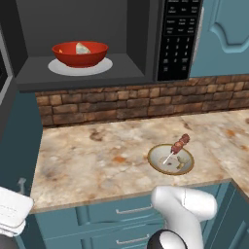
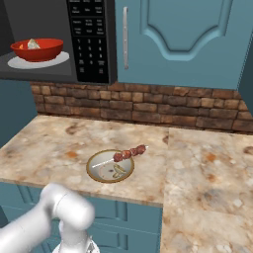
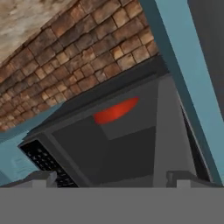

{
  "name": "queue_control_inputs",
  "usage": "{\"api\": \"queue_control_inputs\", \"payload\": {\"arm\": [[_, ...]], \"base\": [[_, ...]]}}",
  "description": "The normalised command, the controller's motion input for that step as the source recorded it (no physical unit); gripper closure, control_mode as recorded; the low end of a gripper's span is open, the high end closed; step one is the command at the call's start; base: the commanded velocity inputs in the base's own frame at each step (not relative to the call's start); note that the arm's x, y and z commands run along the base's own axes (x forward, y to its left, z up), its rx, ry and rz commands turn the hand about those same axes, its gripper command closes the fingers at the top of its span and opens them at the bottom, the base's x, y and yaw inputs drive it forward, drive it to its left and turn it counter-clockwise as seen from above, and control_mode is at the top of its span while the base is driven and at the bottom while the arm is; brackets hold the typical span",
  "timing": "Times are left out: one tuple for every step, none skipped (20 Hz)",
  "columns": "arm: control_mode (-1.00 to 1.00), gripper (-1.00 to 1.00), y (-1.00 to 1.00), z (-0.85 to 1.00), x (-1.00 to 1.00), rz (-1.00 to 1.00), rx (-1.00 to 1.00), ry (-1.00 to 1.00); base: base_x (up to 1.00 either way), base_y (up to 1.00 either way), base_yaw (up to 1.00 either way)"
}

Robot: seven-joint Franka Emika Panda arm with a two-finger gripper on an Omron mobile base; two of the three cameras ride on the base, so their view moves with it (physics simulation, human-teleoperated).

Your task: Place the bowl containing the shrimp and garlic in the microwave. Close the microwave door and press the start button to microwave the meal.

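Fingers (image 3: pixel 43 178) are standing released and empty, since the glossy red-orange bowl (image 1: pixel 80 53) is already sitting inside the dark grey microwave (image 1: pixel 87 41).

Shrimp hidden in bowl (image 1: pixel 80 53); microwave door (image 1: pixel 4 73) cut off at edge.

Even, flat rendered light; no glare. Soft shadow fills the microwave (image 1: pixel 87 44) cavity ahead of the claw. Hand view coarse, slightly blurred, rolled.
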Motion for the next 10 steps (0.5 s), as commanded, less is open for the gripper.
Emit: {"api": "queue_control_inputs", "payload": {"arm": [[-1.00,-1.00,0.16,-0.01,0.17,-0.20,-0.05,0.00],[-1.00,-1.00,0.18,-0.02,0.16,-0.20,-0.07,0.00],[-1.00,-1.00,0.19,-0.04,0.14,-0.19,-0.09,0.00],[-1.00,-1.00,0.25,0.00,0.07,-0.18,-0.10,0.00],[-1.00,-1.00,0.29,0.00,0.00,-0.15,-0.10,0.00],[-1.00,-1.00,0.32,0.00,0.00,-0.13,-0.09,0.00],[-1.00,-1.00,0.36,0.00,0.00,-0.13,-0.09,0.00],[-1.00,-1.00,0.36,0.00,0.00,-0.14,-0.10,0.00],[-1.00,-1.00,0.34,0.00,0.00,-0.14,-0.09,0.00],[-1.00,-1.00,0.34,0.00,0.00,-0.14,-0.09,0.00]], "base": [[0.00,0.00,0.00],[0.00,0.00,0.00],[0.00,0.00,0.00],[0.00,0.00,0.00],[0.00,0.00,0.00],[0.00,0.00,0.00],[0.00,0.00,0.00],[0.00,0.00,0.00],[0.00,0.00,0.00],[0.00,0.00,0.00]]}}
